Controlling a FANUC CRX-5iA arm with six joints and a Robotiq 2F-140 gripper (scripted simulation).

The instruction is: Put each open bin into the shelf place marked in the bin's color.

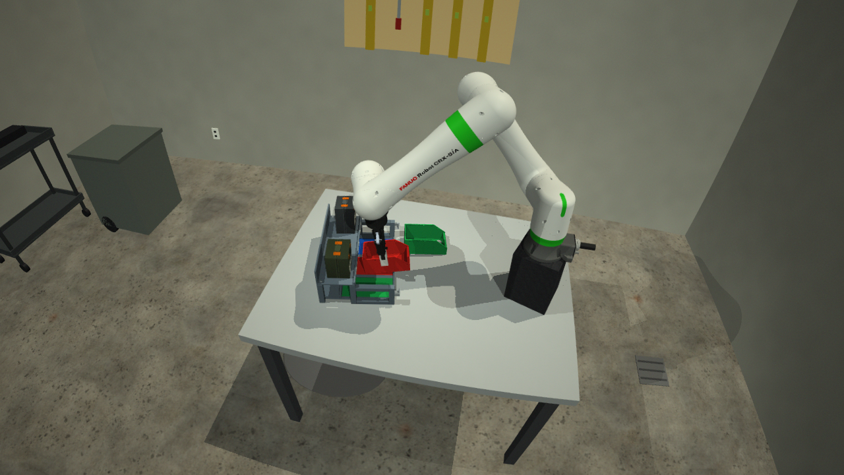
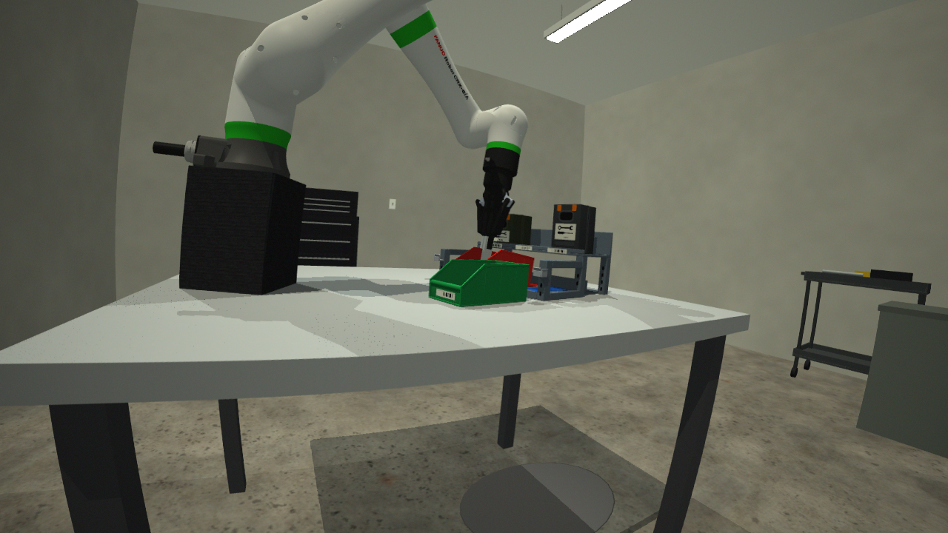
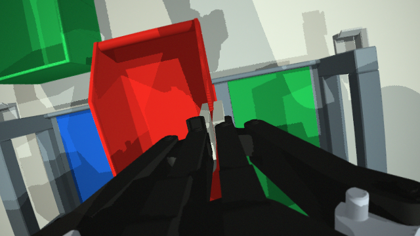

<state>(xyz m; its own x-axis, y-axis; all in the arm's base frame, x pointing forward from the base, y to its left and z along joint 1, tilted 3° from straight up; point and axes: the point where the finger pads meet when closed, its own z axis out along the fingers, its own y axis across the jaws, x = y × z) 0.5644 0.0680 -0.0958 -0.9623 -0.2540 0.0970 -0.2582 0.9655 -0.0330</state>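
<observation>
Dim grey room, lit ceiling lamp (image 2: 589, 18) — hard-edged overlapping shadows, table edge bowed

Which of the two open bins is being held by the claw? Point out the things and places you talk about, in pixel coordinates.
The red bin (image 1: 397, 254) (image 2: 515, 257) (image 3: 131, 98): the claw (image 1: 382, 258) (image 2: 486, 247) (image 3: 214, 115) is closed on its side wall. The green bin (image 1: 422, 240) (image 2: 498, 285) (image 3: 79, 19) stands on the table (image 1: 448, 342) (image 2: 232, 337) (image 3: 289, 19), ungripped.
</observation>
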